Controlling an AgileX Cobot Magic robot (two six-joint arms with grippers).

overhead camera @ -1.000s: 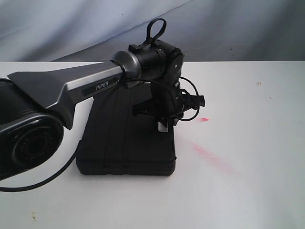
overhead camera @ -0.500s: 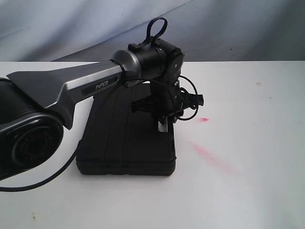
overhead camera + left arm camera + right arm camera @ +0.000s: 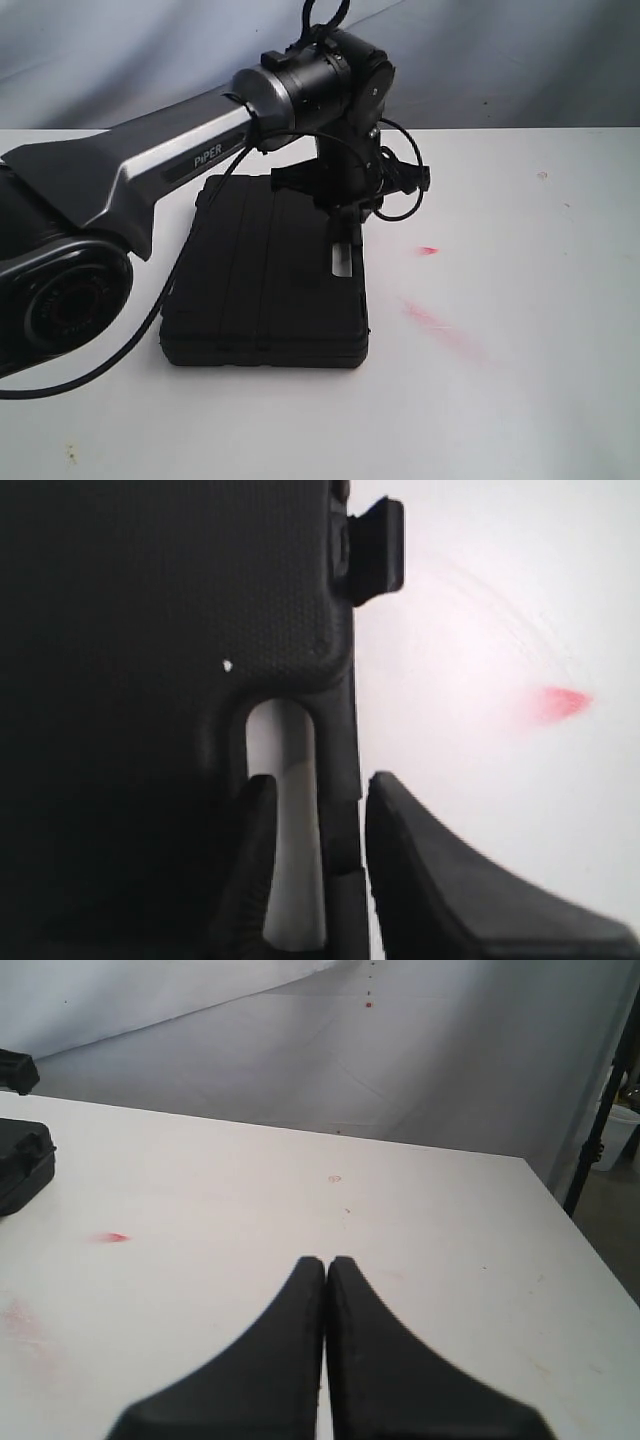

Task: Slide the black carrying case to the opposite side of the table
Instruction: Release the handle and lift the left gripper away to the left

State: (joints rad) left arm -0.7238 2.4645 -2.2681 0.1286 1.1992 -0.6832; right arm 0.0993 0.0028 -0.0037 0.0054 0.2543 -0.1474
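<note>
Exterior view shows you the white worktop (image 3: 520, 380) with the case (image 3: 250, 290) lying flat left of centre. Its long axis seems to run near to far, and bare surface stretches away on its right. Your left hand (image 3: 320, 780) sits at that right edge, fingers parted and not clamped. One finger is raised above the handle slot (image 3: 285, 750), the other above the outer side of the handle bar (image 3: 340, 770). Your right hand (image 3: 326, 1265) is pressed closed, empty, well apart from the case. By my judgement the left arm, being nearer, should drag it.

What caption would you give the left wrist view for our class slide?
Left claw straddling the handle of the black case, both fingers raised above it, over the white table.
</note>
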